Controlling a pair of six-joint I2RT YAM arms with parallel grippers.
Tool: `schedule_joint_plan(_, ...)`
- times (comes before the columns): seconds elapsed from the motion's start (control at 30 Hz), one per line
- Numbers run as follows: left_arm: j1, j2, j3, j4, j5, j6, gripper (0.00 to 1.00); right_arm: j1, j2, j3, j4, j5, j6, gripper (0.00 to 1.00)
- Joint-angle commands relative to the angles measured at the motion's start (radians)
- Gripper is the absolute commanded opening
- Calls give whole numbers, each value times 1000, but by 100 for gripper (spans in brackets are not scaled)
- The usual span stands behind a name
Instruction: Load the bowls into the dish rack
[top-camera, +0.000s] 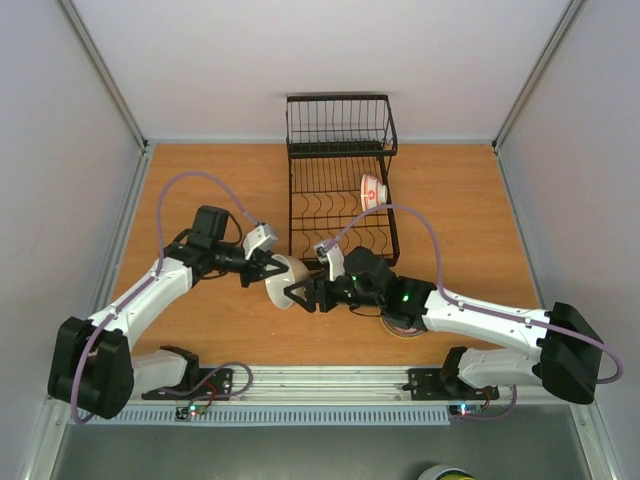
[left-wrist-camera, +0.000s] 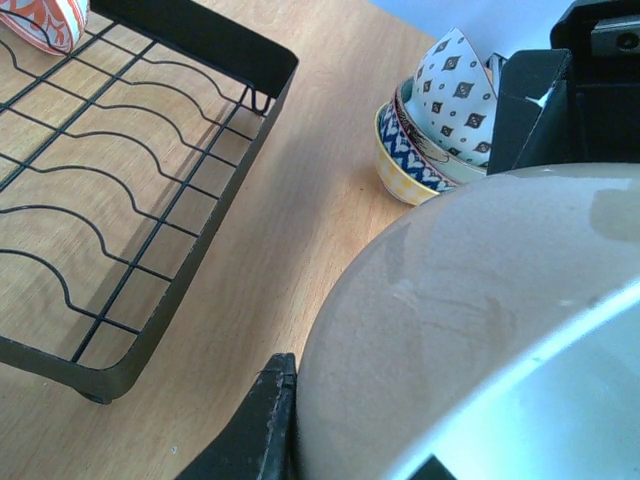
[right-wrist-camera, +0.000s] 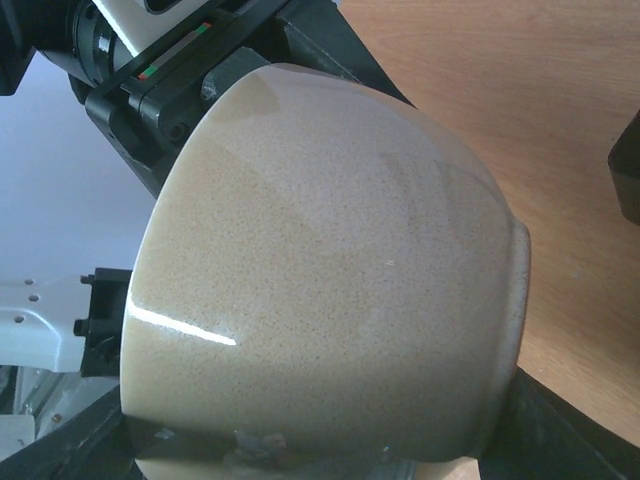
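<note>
A plain cream bowl (top-camera: 283, 283) hangs above the table in front of the dish rack (top-camera: 340, 215), between both grippers. My left gripper (top-camera: 268, 270) is shut on its rim; one of its fingers (left-wrist-camera: 262, 420) presses against the bowl's side (left-wrist-camera: 480, 320). My right gripper (top-camera: 300, 293) reaches in from the right with its fingers (right-wrist-camera: 570, 430) on either side of the bowl (right-wrist-camera: 330, 270); I cannot see whether they touch it. A red-patterned bowl (top-camera: 372, 192) stands on edge in the rack. More patterned bowls (left-wrist-camera: 430, 140) sit stacked on the table, partly under the right arm.
The black wire rack (left-wrist-camera: 150, 200) has a taller basket section (top-camera: 340, 125) at its far end. Grey walls close in the wooden table (top-camera: 220, 200) on the left, right and back. The bowl stack (top-camera: 402, 332) lies close to the right forearm.
</note>
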Motion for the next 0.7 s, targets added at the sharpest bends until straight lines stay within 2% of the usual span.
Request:
schedule_joint_plan(0.0, -2, -32, 16, 67, 162, 9, 3, -5, -37, 28, -31, 31, -65, 1)
schedule_joint_plan(0.03, -2, -33, 13, 85, 146, -1, 11, -5, -36, 43, -59, 53, -79, 1)
schedule_joint_plan(0.07, -3, -34, 8, 98, 132, -19, 28, -5, -36, 56, -95, 74, -93, 1)
schedule_joint_plan(0.1, -3, -36, 4, 110, 119, -28, 53, -5, -33, 71, -124, 96, -109, 1)
schedule_joint_plan(0.13, -2, -39, -2, 133, 100, -38, 69, -6, -31, 89, -151, 116, -128, 1)
schedule_joint_plan(0.23, -2, -45, -24, 206, 48, -101, 87, -21, -14, 150, -245, 195, -178, 1)
schedule_joint_plan(0.3, 1, -48, -33, 246, 13, -131, 93, -42, 14, 215, -318, 284, -229, 1)
schedule_joint_plan(0.4, 2, -51, -45, 295, -75, -173, 95, -71, 89, 319, -434, 453, -262, 1)
schedule_joint_plan(0.53, 2, -47, -55, 353, -253, -219, 95, -105, 305, 507, -546, 692, -337, 1)
schedule_joint_plan(0.67, 4, -48, -59, 363, -290, -231, 95, -146, 511, 720, -626, 830, -394, 1)
